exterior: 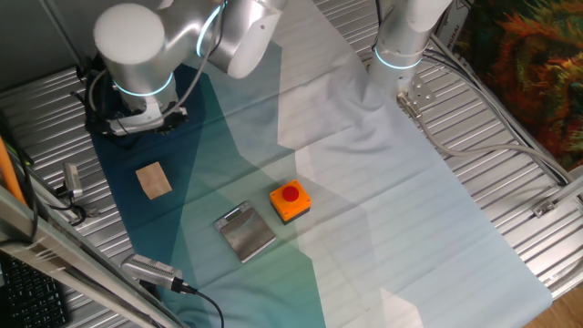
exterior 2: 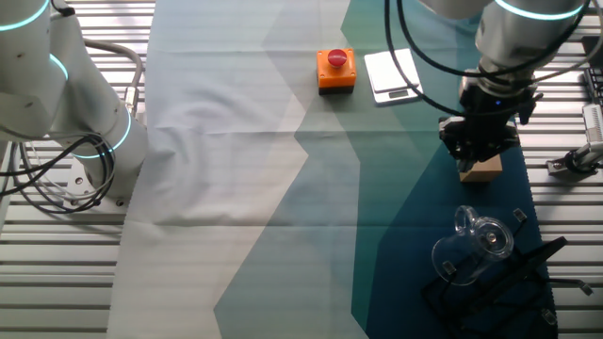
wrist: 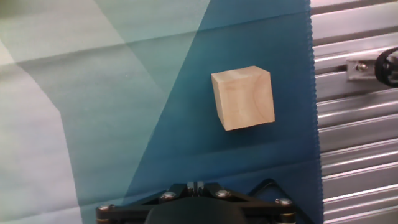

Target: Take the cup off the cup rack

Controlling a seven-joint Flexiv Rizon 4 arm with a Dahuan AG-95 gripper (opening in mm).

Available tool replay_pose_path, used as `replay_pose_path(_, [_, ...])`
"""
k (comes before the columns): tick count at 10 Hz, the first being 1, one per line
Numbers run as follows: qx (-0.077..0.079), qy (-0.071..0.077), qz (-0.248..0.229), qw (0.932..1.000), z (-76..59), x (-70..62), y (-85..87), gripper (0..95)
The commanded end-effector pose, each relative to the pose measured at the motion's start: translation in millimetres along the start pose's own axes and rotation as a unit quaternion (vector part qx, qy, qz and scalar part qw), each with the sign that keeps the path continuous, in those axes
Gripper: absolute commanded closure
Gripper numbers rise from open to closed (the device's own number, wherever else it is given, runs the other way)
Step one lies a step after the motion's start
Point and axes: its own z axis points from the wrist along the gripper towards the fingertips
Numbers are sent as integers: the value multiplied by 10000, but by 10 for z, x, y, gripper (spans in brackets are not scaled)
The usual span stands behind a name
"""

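The clear glass cup with its side handle rests tilted on the black cup rack at the near right corner of the other fixed view. My gripper hangs apart from them, farther back, well above the table near a wooden block. In the hand view the gripper shows at the bottom edge with its two fingertips together and nothing between them; the wooden block lies ahead on the dark blue cloth. Part of the rack, but not the cup, appears in the hand view. In one fixed view the arm hides the cup.
An orange box with a red button and a grey metal plate lie on the cloth farther back. A second arm stands at the left. Ribbed metal table borders the cloth, with small clamps at the right.
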Motion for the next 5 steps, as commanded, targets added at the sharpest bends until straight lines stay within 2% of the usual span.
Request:
replay_pose_path(1, [-202, 177, -47, 9996, 2, -17, -18, 950])
replay_pose_path(2, [-202, 238, 3, 9995, 2, -17, -18, 950])
replay_pose_path(4, [-193, 266, 231, 9992, 2, -17, -18, 950])
replay_pose_path(5, [-180, 230, 222, 9993, 2, -17, -18, 950])
